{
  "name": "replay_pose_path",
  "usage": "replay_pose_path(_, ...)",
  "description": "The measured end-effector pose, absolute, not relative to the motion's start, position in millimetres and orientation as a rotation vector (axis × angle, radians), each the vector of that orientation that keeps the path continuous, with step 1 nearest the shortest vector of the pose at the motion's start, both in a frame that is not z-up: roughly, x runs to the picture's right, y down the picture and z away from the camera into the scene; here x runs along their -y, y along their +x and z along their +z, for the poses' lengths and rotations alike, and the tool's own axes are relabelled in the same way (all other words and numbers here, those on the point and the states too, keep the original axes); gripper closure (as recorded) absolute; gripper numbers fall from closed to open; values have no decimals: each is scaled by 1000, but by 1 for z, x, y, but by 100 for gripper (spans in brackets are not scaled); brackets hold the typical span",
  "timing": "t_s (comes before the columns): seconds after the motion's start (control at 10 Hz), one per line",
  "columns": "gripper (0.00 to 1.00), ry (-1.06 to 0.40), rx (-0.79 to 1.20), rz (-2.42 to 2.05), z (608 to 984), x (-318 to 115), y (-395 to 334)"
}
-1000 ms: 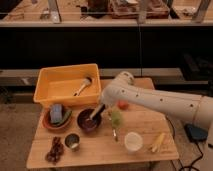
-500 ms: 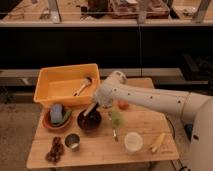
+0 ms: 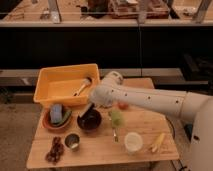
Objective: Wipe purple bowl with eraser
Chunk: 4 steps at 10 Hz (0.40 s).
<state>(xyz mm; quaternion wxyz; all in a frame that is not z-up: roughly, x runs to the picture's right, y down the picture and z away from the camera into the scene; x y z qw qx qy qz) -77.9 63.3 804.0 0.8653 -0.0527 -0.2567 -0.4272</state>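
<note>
The white arm (image 3: 150, 100) comes in from the right and bends down over the wooden counter (image 3: 100, 150), so the gripper (image 3: 89, 111) ends up right at the purple bowl (image 3: 90, 121), over its back rim. There's a dark oblong thing at the tip, angled down into the bowl, and that's probably the eraser (image 3: 87, 110), but it blends in with the gripper, so whether it's clamped on it is something you can't tell from here.

The bowl sits near the middle of the counter, toward the left. Just to its left is an orange-brown bowl (image 3: 56, 122) with a blue sponge (image 3: 56, 113) standing up in it and something greenish next to the sponge. Behind both of them is a yellow bin (image 3: 50, 87) with a wooden-handled brush (image 3: 82, 86) lying at an angle inside.

In front of the purple bowl there's a small metal cup (image 3: 73, 141), and at the front left corner a dark reddish clump (image 3: 54, 150) that could be grapes. Right of the bowl is a green item (image 3: 116, 116), with a bit of something orange-red (image 3: 122, 105) peeking out from under the arm. Further toward the front right are a white cup (image 3: 133, 142) and a yellow thing (image 3: 158, 142) lying flat, near each other but not touching.
</note>
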Motion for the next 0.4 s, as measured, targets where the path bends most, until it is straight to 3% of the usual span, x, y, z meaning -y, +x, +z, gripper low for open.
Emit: replay_pose_path(0.4,100,-137,538,-903,788,-82,-61)
